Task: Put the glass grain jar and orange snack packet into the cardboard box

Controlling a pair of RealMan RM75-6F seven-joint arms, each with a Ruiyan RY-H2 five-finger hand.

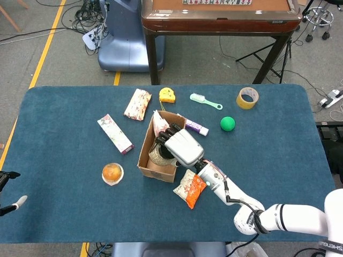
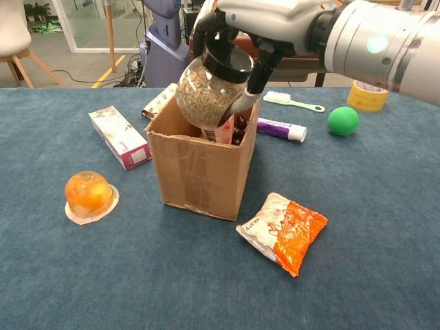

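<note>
My right hand (image 1: 179,147) (image 2: 258,20) grips the glass grain jar (image 2: 210,86) (image 1: 157,154) by its dark lid end and holds it tilted over the open cardboard box (image 2: 199,161) (image 1: 155,170), the jar's base dipping just inside the rim. A pink-and-white bag (image 1: 159,122) stands in the box, mostly hidden behind the jar in the chest view. The orange snack packet (image 2: 283,231) (image 1: 190,188) lies flat on the blue table just right of the box. Only fingertips of my left hand (image 1: 8,190) show at the left edge of the head view.
Left of the box are a jelly cup (image 2: 89,195) and a long pink carton (image 2: 119,136). Behind it lie a patterned packet (image 1: 138,104), yellow tape measure (image 1: 167,95), toothbrush (image 2: 292,102), purple tube (image 2: 280,128), green ball (image 2: 342,120) and tape roll (image 2: 364,94).
</note>
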